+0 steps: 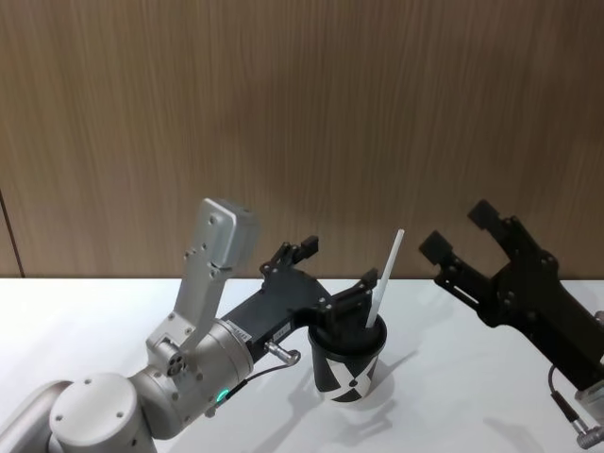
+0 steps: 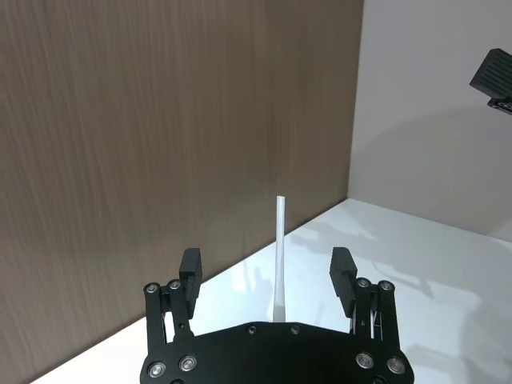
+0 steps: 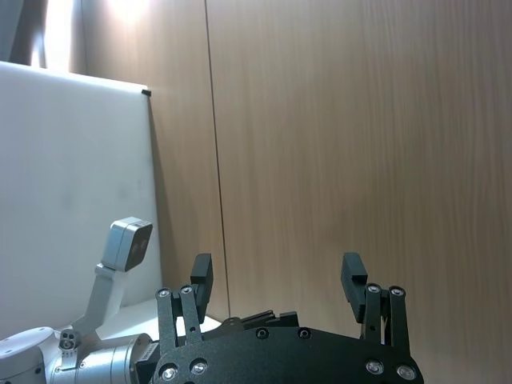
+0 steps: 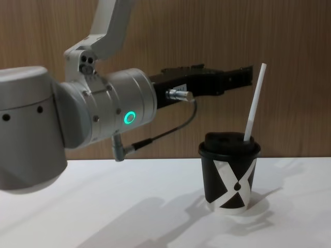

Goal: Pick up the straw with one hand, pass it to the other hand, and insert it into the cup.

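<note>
On the white desk (image 4: 103, 206) stands the cup (image 4: 230, 178), the straw (image 4: 254, 103) leaning up through its lid. Just above and left of it hovers the left tool (image 1: 326, 274), fingers apart, gripping nothing. The right tool (image 1: 472, 241) hangs well aside, likewise spread.

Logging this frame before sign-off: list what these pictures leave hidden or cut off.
- Straw: its lower end is hidden inside the cup, so depth is unknown in the chest view.
- Left wrist view: the left gripper body hides the cup below the straw.
- Right gripper: its arm runs off the head view's lower right edge.
</note>
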Motion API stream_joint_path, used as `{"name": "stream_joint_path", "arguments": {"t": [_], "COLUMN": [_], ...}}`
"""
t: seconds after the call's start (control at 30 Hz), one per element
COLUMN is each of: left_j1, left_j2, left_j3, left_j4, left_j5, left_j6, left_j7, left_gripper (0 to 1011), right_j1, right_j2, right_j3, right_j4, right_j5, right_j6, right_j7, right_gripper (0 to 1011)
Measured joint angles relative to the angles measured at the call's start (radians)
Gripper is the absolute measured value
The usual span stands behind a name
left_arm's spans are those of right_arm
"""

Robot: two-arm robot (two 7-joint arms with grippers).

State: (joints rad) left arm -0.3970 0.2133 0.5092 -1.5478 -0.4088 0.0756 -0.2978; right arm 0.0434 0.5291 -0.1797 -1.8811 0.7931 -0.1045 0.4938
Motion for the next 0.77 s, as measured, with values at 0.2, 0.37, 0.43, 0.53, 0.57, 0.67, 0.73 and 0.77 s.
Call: {"name": "stream_joint_path", "arguments": {"t": [0.2, 0.37, 0.43, 0.53, 0.57, 0.67, 0.73, 0.77], "left_j1": [0.017, 0.029, 0.032, 0.035, 0.036, 0.039, 0.04, 0.04], "left_j2": [0.003, 0.006, 0.007, 0.008, 0.008, 0.008, 0.009, 0.009], "left_j3": [-0.009, -0.014, -0.016, -0.018, -0.018, -0.02, -0.02, -0.02], "left_j4": [-0.007, -0.011, -0.012, -0.014, -0.014, -0.015, -0.016, -0.016], "left_j5": [0.003, 0.005, 0.006, 0.007, 0.007, 0.008, 0.008, 0.008], "left_j6": [-0.018, -0.03, -0.034, -0.038, -0.038, -0.041, -0.043, -0.043], "left_j7": [0.0, -0.001, -0.001, -0.002, -0.002, -0.002, -0.002, -0.002], "left_gripper": [1003, 1003, 1003, 1003, 1003, 1003, 1003, 1003], "right_j1": [0.003, 0.004, 0.004, 0.004, 0.004, 0.004, 0.005, 0.005], "right_j2": [0.003, 0.004, 0.004, 0.005, 0.005, 0.005, 0.006, 0.006], "right_j3": [-0.013, -0.018, -0.019, -0.021, -0.022, -0.023, -0.024, -0.024], "right_j4": [-0.008, -0.012, -0.013, -0.015, -0.015, -0.016, -0.017, -0.017], "right_j5": [-0.008, -0.012, -0.013, -0.014, -0.015, -0.015, -0.016, -0.016], "right_j6": [0.007, 0.01, 0.011, 0.012, 0.012, 0.013, 0.013, 0.013], "right_j7": [-0.012, -0.018, -0.019, -0.021, -0.022, -0.023, -0.024, -0.024], "right_gripper": [1001, 1001, 1001, 1001, 1001, 1001, 1001, 1001]}}
